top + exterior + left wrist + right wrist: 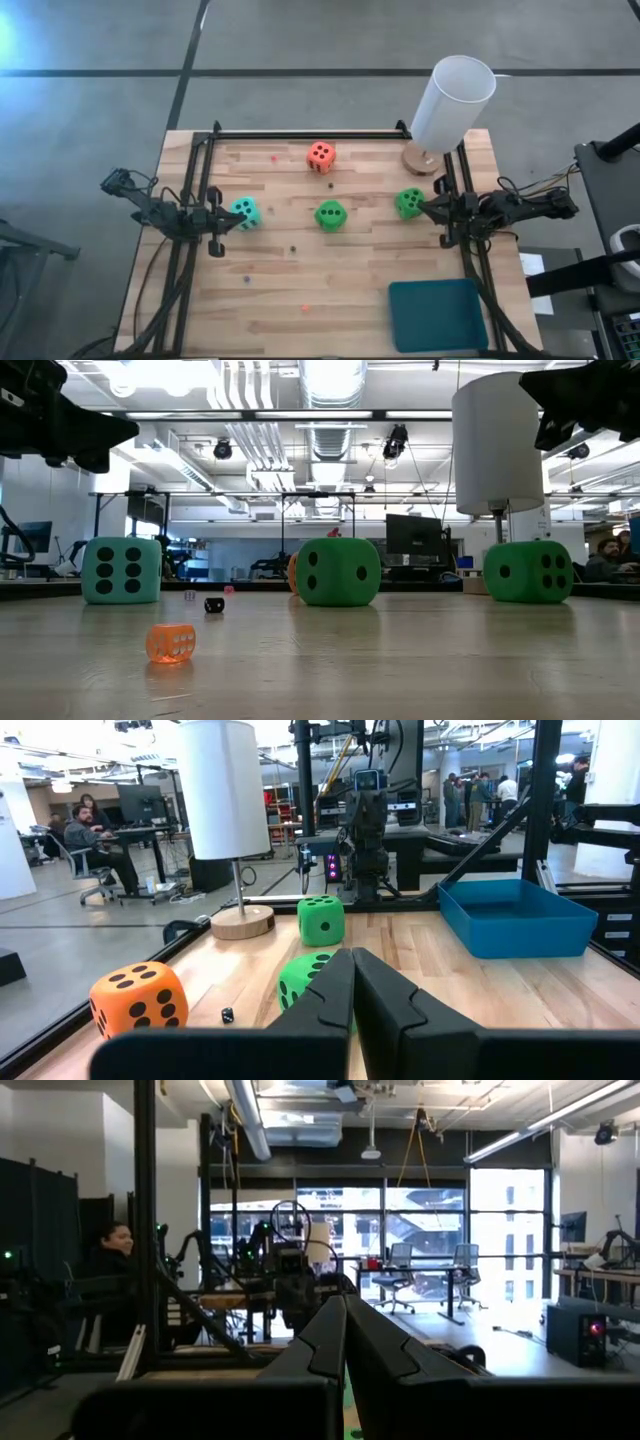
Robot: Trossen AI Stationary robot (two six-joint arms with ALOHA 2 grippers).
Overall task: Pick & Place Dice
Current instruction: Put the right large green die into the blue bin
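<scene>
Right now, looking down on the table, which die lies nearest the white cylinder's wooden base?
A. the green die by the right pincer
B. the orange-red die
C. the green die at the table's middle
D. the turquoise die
A: in the high view the green die by the right pincer sits just below the wooden base; every other die lies farther off.

Two black arms, exposed cables, wedge-shaped tool fingers (330, 1005).

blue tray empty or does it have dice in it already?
Empty. The high view shows the blue tray with a bare floor; the left wrist view shows nothing above its rim. All four dice sit on the table.
</scene>
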